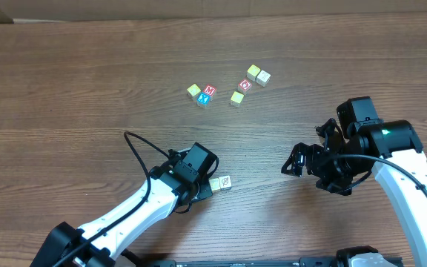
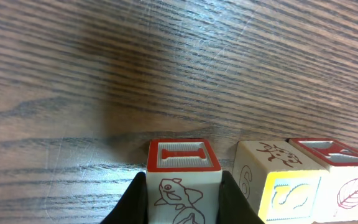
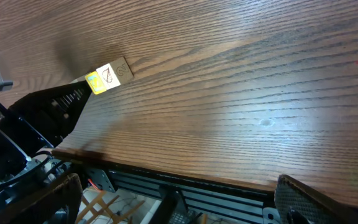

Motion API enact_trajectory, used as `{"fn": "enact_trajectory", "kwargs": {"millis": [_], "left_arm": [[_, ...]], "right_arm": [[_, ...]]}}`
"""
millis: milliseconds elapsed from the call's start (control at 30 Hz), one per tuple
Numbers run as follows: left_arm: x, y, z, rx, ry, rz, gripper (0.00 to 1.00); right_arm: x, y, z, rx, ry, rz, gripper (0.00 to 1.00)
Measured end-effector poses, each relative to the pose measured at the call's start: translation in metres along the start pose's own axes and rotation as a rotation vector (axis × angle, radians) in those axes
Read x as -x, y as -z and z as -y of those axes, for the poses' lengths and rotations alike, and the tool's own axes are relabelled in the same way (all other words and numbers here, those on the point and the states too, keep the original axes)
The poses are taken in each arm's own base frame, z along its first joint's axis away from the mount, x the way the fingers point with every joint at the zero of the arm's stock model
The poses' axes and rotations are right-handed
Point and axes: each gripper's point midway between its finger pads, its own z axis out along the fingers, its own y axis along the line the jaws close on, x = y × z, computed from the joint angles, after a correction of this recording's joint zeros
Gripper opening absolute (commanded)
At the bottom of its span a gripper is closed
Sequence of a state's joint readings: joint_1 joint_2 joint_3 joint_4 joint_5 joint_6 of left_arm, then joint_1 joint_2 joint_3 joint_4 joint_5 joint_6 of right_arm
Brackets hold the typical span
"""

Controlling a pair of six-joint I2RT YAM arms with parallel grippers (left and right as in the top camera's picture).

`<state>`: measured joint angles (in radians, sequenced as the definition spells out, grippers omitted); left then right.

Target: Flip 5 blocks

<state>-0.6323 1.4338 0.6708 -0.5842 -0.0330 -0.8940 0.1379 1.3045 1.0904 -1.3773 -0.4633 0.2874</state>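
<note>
Wooden table point(image 1: 65, 74) fills the view. Right gripper point(image 1: 311, 172) hovers above it, jaws spread wide. Left gripper point(image 2: 183, 208) sits low, fingers point(image 2: 132, 202) pinching a white-topped block point(image 2: 183, 168) on the tabletop. Two neighbour blocks point(image 2: 272, 180) stand just beside it, and a loose cluster of blocks point(image 1: 237, 98) lies well apart.

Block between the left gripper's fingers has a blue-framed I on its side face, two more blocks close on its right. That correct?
Not quite: the frame is red, not blue. The left wrist view shows the block between the left gripper's fingers with a red-framed I on its side face, and two more blocks close on its right.
</note>
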Motion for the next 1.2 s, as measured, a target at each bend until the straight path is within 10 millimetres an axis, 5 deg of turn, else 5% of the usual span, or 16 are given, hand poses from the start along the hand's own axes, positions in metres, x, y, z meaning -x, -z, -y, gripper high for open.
{"fn": "enact_trajectory", "kwargs": {"millis": [500, 700, 833, 933, 1100, 1167, 1200], "left_arm": [[-0.005, -0.009, -0.008, 0.030, -0.002, -0.027, 0.36], [-0.001, -0.006, -0.010, 0.039, -0.008, -0.029, 0.66], [0.010, 0.000, -0.006, 0.031, -0.003, -0.017, 0.68], [0.013, 0.005, -0.003, 0.030, -0.018, -0.015, 0.58], [0.018, 0.020, -0.002, 0.064, -0.034, -0.025, 0.56], [0.021, 0.029, -0.003, 0.082, -0.041, -0.020, 0.44], [0.023, 0.036, -0.004, 0.090, -0.045, -0.010, 0.30]], "right_arm": [[0.000, 0.000, 0.000, -0.001, -0.001, -0.002, 1.00], [-0.001, 0.000, 0.001, -0.002, -0.003, -0.006, 1.00], [-0.002, 0.000, 0.001, -0.002, -0.004, -0.006, 1.00], [-0.002, 0.000, 0.001, -0.002, -0.004, -0.006, 1.00], [-0.002, 0.000, 0.001, -0.003, -0.004, -0.007, 1.00], [-0.002, 0.000, 0.001, -0.003, -0.004, -0.007, 1.00], [-0.002, 0.000, 0.001, -0.003, -0.004, -0.007, 1.00]]}}
